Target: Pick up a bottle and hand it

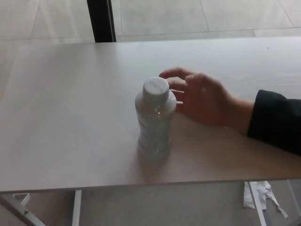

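A pale wood-grain tabletop (70, 117) filled the view, with a small opaque white plastic bottle with a white cap (155, 120) standing upright near its middle. A person's bare hand in a dark sleeve (202, 96) reached in from the right, fingers curling just beside the bottle's shoulder; neither robot hand showed, so whether they were open or clenched could not be told.

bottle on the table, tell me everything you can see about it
The bottle looks like opaque white plastic with a ribbed, waisted body and a white screw cap that is on. It stands upright near the middle of the pale wood-grain table, towards the near edge. A person's hand in a dark sleeve reaches in from the picture's right, its fingers curled beside the bottle's shoulder; whether they touch it cannot be told. No robot hand is in view.
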Controlling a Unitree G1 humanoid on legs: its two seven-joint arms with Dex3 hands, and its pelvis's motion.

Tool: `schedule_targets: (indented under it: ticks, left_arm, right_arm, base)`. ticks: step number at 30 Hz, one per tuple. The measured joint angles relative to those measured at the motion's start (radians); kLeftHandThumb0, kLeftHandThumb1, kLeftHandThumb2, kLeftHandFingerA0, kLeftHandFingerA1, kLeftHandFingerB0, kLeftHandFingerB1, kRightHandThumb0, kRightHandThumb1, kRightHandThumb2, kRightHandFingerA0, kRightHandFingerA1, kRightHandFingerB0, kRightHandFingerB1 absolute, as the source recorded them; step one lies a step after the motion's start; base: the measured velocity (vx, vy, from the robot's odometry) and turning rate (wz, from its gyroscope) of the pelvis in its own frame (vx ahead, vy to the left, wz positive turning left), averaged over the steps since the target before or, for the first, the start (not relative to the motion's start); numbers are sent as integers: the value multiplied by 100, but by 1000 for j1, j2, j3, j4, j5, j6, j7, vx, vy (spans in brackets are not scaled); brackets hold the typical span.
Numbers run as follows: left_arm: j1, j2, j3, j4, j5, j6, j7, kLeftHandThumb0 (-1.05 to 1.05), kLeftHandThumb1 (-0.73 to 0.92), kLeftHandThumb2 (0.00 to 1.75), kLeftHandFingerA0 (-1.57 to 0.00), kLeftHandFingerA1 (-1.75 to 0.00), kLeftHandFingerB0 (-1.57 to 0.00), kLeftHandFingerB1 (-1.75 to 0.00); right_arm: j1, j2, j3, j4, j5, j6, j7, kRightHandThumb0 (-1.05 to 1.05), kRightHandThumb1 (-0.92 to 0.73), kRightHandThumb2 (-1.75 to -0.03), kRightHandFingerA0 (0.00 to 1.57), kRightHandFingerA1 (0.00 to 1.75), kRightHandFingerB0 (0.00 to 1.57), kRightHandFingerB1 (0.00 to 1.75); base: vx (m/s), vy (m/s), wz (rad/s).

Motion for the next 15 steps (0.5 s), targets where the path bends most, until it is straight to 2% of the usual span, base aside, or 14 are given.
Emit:
schedule_targets:
  ticks: [1,2,4,5,6,7,8,9,13,14,15]
  left_arm:
    - [1,22,13,-19,0,16,-1,-81,26,72,-80,-65,-60,-49]
    - [1,41,22,-37,0,29,-2,-80,27,71,-79,-63,-62,-46]
    - [-1,71,38,-71,-1,51,-5,-82,28,72,-80,-61,-61,-45]
    - [-2,79,40,-82,-1,58,-5,-69,32,72,-68,-56,-52,-47]
    - [-6,96,42,-111,-2,76,-7,-66,32,71,-63,-54,-47,-47]
    - [-12,102,40,-133,-3,86,-8,-67,34,72,-57,-53,-42,-46]
    - [-19,106,36,-158,-4,98,-9,-67,34,72,-57,-53,-42,-46]
    - [-25,108,28,-184,-4,110,-10,-68,34,72,-56,-54,-39,-46]
    - [-56,109,-37,-302,-2,162,-11,-65,35,73,-47,-55,-34,-46]
    - [-63,109,-63,-334,-1,175,-11,-65,35,73,-46,-57,-34,-46]
    - [-70,108,-84,-358,1,186,-12,-66,35,74,-43,-60,-33,-46]
  right_arm:
    - [1,0,-5,-4,4,0,2,-49,-54,-57,72,55,42,34]
    - [0,0,-9,-6,7,0,4,-54,-42,-80,66,64,34,47]
    - [0,0,-15,-10,14,0,8,-58,-43,-80,65,63,35,47]
    - [0,0,-16,-10,16,0,9,-52,-53,-57,79,63,42,35]
    - [1,0,-18,-12,20,0,12,-52,-53,-57,75,59,43,35]
    - [1,0,-19,-14,23,0,13,-58,-43,-82,59,62,34,48]
    - [1,0,-20,-16,26,0,15,-58,-43,-82,59,62,34,48]
    - [0,0,-20,-16,29,0,16,-52,-53,-57,67,52,42,35]
    - [-1,0,-23,-16,37,0,22,-51,-53,-57,68,50,42,35]
    - [-1,0,-23,-17,37,0,23,-61,-44,-79,65,61,36,47]
    - [-2,0,-23,-16,38,0,25,-57,-42,-79,63,61,36,48]
  base:
    - [0,0,0]
    - [0,0,0]
    - [0,0,0]
    - [0,0,0]
    - [0,0,0]
    - [0,0,0]
    - [0,0,0]
    - [0,0,0]
    - [0,0,0]
    - [0,0,0]
    - [0,0,0]
